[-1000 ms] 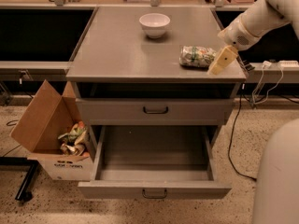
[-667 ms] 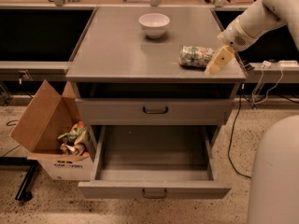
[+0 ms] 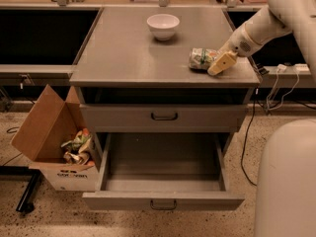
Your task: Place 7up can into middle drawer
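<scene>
The 7up can (image 3: 200, 58), green and white and dented, lies on its side on the grey cabinet top (image 3: 128, 58), right of centre near the front edge. My gripper (image 3: 222, 62) reaches in from the upper right and sits at the can's right end, touching or nearly touching it. The middle drawer (image 3: 163, 181) is pulled wide open below and holds nothing; its dark curved handle (image 3: 163, 205) faces front.
A white bowl (image 3: 163, 25) stands at the back middle of the cabinet top. The upper drawer front (image 3: 164, 116) is closed. An open cardboard box (image 3: 54, 142) of trash stands on the floor at the left. My white base (image 3: 286, 181) fills the lower right.
My gripper has moved left along the cabinet top, closing up to the can's right end. The drawer and the bowl have not moved.
</scene>
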Robot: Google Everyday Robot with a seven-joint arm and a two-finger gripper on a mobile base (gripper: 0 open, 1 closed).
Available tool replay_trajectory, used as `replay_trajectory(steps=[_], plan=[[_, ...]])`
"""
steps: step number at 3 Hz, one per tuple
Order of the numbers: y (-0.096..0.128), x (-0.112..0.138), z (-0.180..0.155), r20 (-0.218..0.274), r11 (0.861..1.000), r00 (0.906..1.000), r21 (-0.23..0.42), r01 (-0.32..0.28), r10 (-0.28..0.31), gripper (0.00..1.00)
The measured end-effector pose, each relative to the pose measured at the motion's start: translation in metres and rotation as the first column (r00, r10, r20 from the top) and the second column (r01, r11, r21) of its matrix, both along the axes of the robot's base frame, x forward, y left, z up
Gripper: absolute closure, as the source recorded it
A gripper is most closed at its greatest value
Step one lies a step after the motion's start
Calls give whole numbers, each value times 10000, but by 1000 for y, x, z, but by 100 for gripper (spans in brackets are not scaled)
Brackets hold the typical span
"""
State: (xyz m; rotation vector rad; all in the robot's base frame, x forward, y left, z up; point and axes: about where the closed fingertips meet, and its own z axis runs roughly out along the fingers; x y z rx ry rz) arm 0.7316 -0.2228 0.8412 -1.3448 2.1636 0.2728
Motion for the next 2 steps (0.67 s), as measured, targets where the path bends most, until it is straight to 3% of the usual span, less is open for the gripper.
replay_trajectory(steps=[1, 2], plan=[[12, -7, 4, 58, 9990, 9992, 217, -394, 392, 76], [25, -35, 28, 316, 9949, 9950, 335, -954, 944, 98]])
